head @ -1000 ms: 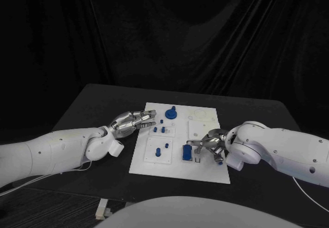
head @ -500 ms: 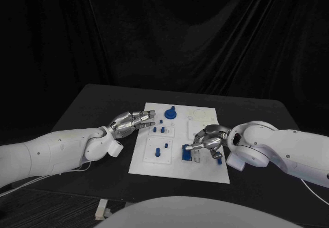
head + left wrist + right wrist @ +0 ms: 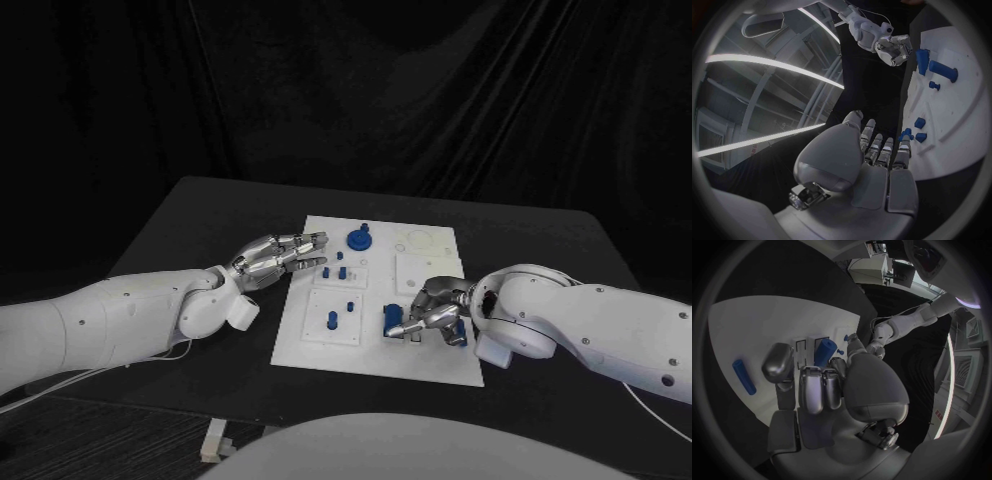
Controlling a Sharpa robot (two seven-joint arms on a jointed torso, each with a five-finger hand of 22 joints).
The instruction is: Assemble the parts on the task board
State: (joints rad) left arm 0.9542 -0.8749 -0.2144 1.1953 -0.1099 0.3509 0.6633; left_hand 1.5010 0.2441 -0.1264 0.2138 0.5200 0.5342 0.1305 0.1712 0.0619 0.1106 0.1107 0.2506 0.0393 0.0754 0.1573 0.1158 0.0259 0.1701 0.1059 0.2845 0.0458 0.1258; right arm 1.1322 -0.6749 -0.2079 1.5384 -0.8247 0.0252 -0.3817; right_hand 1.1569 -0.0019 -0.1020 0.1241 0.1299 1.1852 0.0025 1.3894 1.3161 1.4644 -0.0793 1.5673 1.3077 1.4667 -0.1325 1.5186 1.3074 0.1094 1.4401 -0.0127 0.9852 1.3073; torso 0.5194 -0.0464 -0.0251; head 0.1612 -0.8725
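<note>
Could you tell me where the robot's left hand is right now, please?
In the head view the left hand sits at the task board's left edge, near its far end, beside the small blue parts there, holding nothing.

I log: silver left hand (image 3: 277,253), fingers together, extended, holding nothing; silver right hand (image 3: 437,312), fingers curled downward, grip unclear.

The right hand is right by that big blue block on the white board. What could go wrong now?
The right hand hangs close over the blue block, fingers curled. It might knock the block crooked. The loose blue bar lies close by on the task board, so a finger could flick it off the edge. The left hand rests at the board's side near small blue pegs; a bump there could tip them.
</note>
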